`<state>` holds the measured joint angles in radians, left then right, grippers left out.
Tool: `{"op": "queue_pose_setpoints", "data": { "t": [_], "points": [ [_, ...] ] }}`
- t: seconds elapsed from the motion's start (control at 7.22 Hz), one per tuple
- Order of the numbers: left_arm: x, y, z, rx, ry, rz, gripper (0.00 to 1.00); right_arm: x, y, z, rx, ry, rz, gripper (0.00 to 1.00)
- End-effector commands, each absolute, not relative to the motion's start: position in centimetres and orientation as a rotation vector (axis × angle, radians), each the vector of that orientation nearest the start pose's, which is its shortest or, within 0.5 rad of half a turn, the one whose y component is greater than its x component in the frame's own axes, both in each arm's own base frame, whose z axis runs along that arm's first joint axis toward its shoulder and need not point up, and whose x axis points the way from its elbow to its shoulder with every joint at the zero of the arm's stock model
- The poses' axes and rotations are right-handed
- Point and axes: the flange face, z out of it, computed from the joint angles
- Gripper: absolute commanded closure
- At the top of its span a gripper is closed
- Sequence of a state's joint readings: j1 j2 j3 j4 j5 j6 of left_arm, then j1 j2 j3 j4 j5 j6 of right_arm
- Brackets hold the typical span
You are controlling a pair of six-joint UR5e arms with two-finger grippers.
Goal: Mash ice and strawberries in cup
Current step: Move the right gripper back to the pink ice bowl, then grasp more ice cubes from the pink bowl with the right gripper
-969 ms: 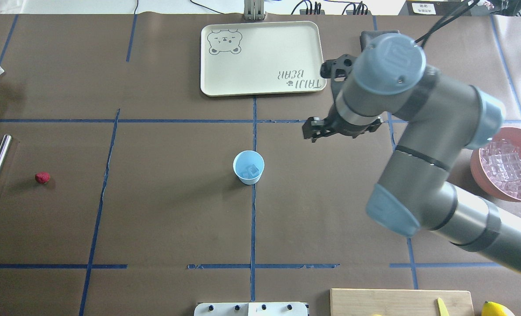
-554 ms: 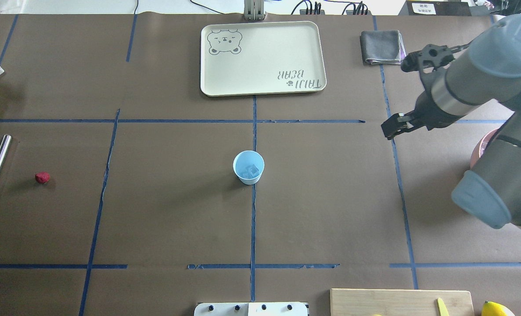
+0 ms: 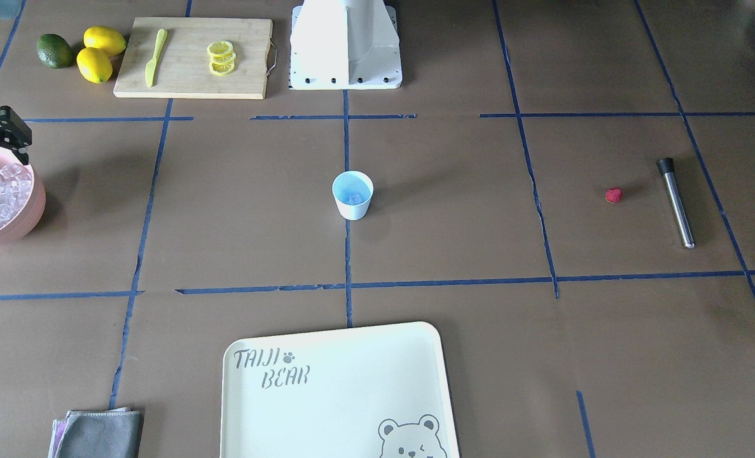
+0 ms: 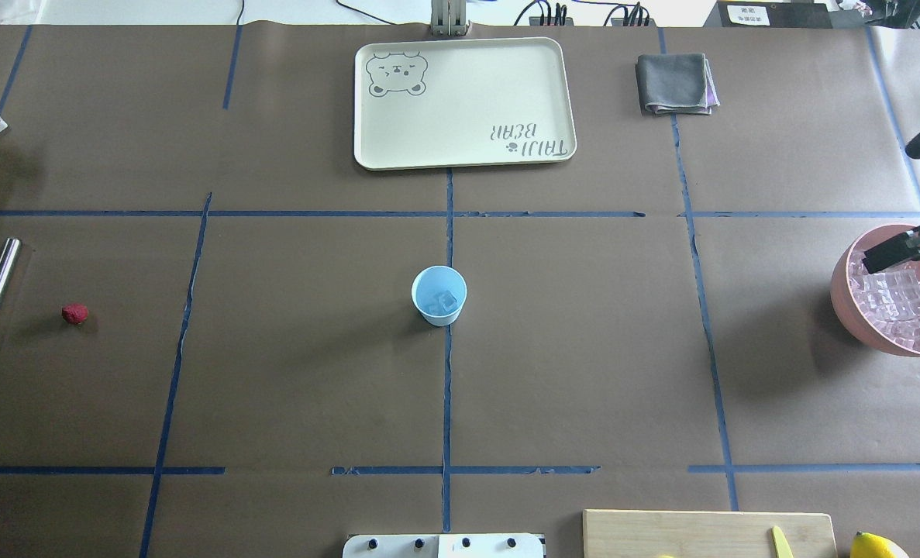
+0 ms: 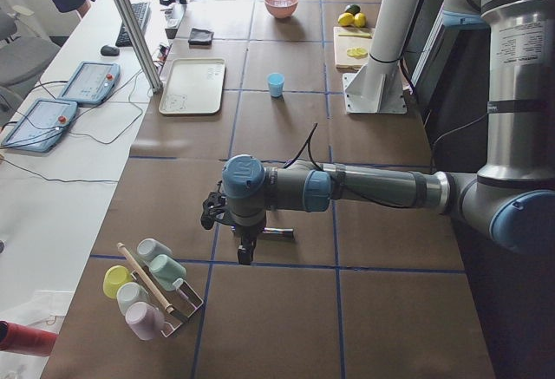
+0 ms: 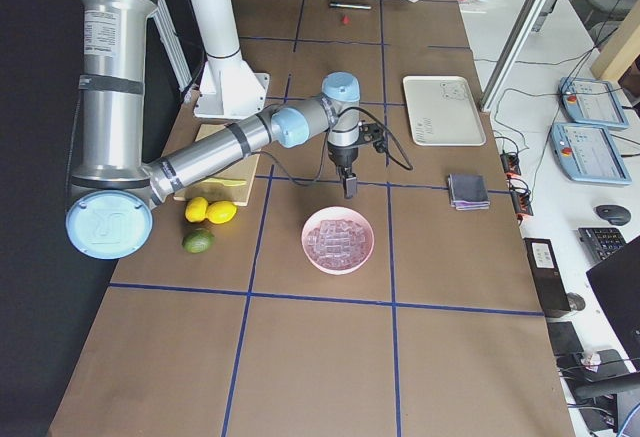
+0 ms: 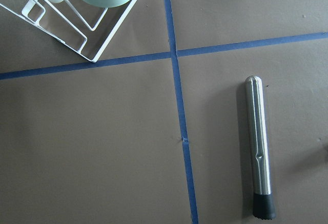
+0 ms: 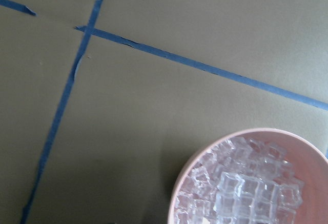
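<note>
The right fingers (image 3: 20,143) hang over the rim of the pink bowl (image 3: 37,207) at the left edge of the front view. Can't tell how far they are spread; nothing seen held. Mid-table stands the cup (image 3: 352,196) with a little ice (image 3: 353,198) inside. The strawberry (image 3: 614,195) lies loose near the right edge, beside the steel muddler (image 3: 675,202).

Overhead: a second ago the right arm was out over the table just right of the cup. Now it has swung back to the bowl, fingers above the heaped cubes. Probably going for more ice; berry not in yet, mashing not begun.

Left side view: the left fingers (image 5: 245,253) hang well above the table near the muddler; can't tell if open or closed.

Left wrist: muddler below, no fingers in shot.

Right wrist: bowl rim and cubes only.
</note>
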<state>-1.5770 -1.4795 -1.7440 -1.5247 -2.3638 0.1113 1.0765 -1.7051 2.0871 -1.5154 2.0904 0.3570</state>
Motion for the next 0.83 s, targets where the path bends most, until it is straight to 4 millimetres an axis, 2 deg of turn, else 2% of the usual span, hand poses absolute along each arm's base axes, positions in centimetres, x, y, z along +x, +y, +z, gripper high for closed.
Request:
{"op": "queue_pose_setpoints", "data": {
  "t": [0.0, 0.28, 0.42, 0.69],
  "points": [
    [-6.5, -45.4, 61.9, 0.083, 0.79, 0.115, 0.0, -11.3, -39.5, 54.1, 0.182, -0.641, -0.249, 0.16],
    [-6.5, -45.3, 61.7, 0.084, 0.796, 0.115, 0.0, -11.1, -39.3, 57.4, 0.136, -0.622, -0.223, 0.3],
    [-6.5, -45.2, 61.3, 0.09, 0.796, 0.117, 0.0, -11.1, -39.1, 58.4, 0.11, -0.616, -0.197, 0.33],
    [-6.5, -45.3, 61.2, 0.093, 0.795, 0.118, 0.0, -11.5, -39.3, 58.2, 0.102, -0.623, -0.178, 0.37]
  ]
}}
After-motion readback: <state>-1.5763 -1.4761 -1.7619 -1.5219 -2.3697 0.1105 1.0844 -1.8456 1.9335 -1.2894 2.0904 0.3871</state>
